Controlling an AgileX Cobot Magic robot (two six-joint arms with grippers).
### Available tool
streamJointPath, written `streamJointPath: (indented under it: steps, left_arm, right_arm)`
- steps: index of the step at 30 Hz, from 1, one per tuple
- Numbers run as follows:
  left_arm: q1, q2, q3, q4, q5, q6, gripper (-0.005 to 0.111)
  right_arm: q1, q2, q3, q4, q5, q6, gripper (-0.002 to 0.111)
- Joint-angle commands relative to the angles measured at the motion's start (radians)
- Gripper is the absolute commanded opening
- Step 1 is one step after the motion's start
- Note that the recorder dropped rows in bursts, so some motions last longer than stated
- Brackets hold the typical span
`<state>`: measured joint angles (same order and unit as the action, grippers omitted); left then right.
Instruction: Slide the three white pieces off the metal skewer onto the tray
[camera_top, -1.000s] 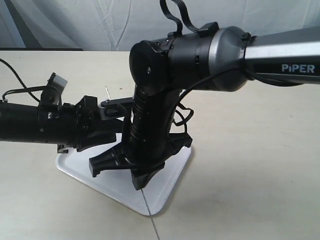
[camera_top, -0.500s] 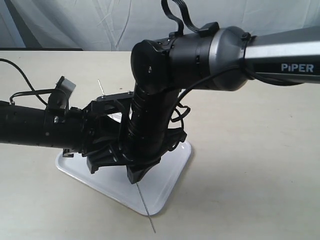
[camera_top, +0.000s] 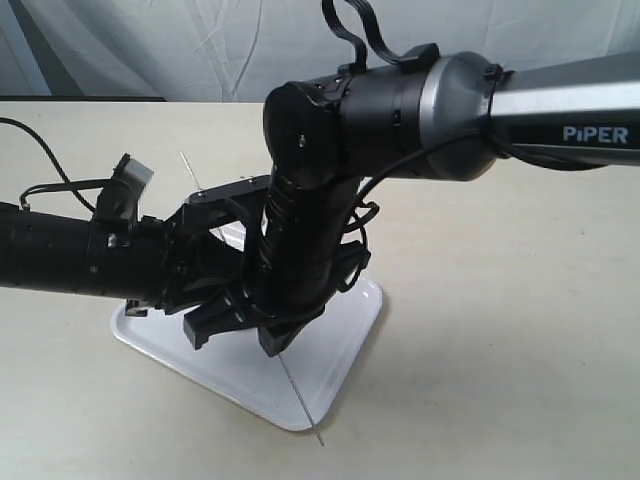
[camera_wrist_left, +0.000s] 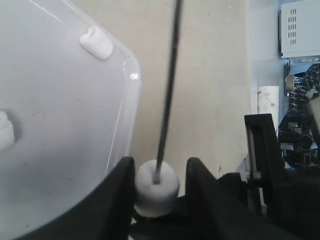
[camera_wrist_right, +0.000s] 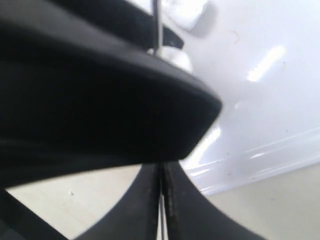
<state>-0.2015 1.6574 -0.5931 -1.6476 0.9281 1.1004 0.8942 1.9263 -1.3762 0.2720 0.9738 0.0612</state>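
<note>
Currently closing L gripper on last white piece (camera_wrist_left: 157, 191), by tray (camera_wrist_left: 60, 100) corner; clamps metal skewer (camera_wrist_left: 167, 90) in R gripper (camera_wrist_right: 161, 200) (other two pieces (camera_wrist_left: 96, 42): on tray). Recommend: draw rod straight along axis, light squeeze, release over tray, not table (camera_wrist_left: 200, 75).

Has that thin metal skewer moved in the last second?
Yes. The metal skewer slid up-left; its lower tip now ends just past the near corner of the tray.

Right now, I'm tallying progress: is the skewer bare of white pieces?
No, one white piece sits on the metal skewer, between the left tool's closing fingers.
</note>
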Motion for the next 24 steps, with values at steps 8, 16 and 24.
streamJointPath:
  steps: [8, 16, 24]
  left_arm:
    - [-0.011, -0.002, -0.002, 0.001, -0.022, -0.001, 0.013]
    - [-0.011, -0.002, -0.002, -0.035, -0.183, 0.001, 0.013]
    - [0.11, -0.002, -0.002, -0.083, -0.245, 0.001, 0.013]
  right_arm:
    - [0.002, -0.007, -0.007, 0.031, 0.055, -0.006, -0.001]
    - [0.002, -0.009, -0.002, 0.028, 0.247, 0.047, -0.001]
    - [0.003, -0.009, 0.11, 0.058, 0.247, 0.132, -0.001]
